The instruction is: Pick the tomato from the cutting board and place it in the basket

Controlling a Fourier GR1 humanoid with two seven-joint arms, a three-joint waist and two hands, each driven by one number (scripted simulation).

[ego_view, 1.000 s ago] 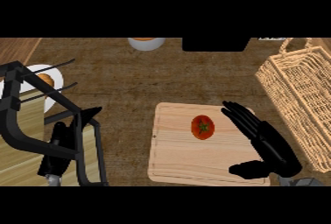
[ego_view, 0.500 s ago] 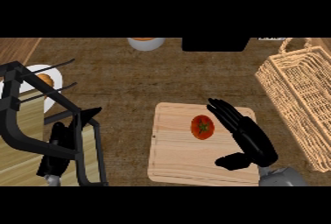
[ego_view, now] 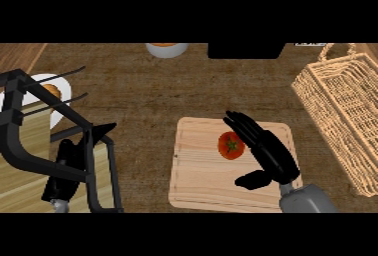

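Observation:
A red tomato (ego_view: 230, 145) with a green stem spot lies on the pale wooden cutting board (ego_view: 199, 180), near its upper middle. My right hand (ego_view: 267, 152) hovers over the board just right of the tomato, fingers straight and pointing up and left, thumb sticking out to the lower left. The fingers run along the tomato's right side without curling round it. The wicker basket (ego_view: 343, 112) stands at the right edge of the counter. My left hand shows at the lower left, behind the wire rack.
A black wire rack (ego_view: 52, 155) fills the lower left. A white plate (ego_view: 44, 92) with an orange food item sits behind it. A white bowl (ego_view: 167, 49) and a black box (ego_view: 246, 50) stand at the back.
My right hand has slid leftward across the cutting board, from near its right edge to right beside the tomato. The tomato has not moved.

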